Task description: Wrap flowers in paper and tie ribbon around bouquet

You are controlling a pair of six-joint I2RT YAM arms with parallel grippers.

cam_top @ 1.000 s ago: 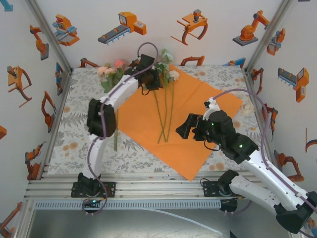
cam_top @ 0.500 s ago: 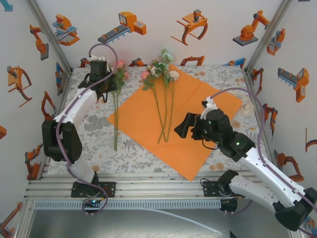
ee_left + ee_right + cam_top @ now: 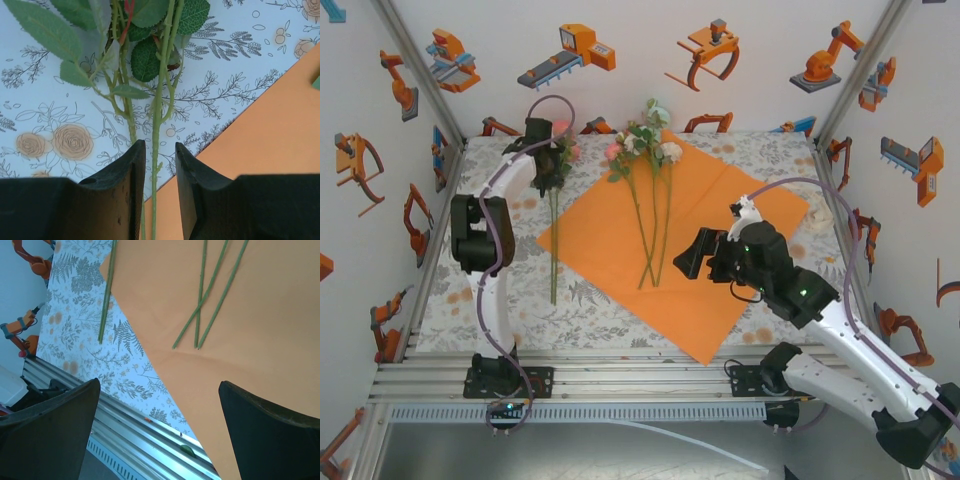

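From my console, the left arm and the right arm look alike: glossy white tubular links joined by chunky black motor housings, each standing on a black base block. A thin purple-grey cable loops along each arm. Small green indicator lights glow on the right one. The left hand and right hand carry broad matte black fingers.
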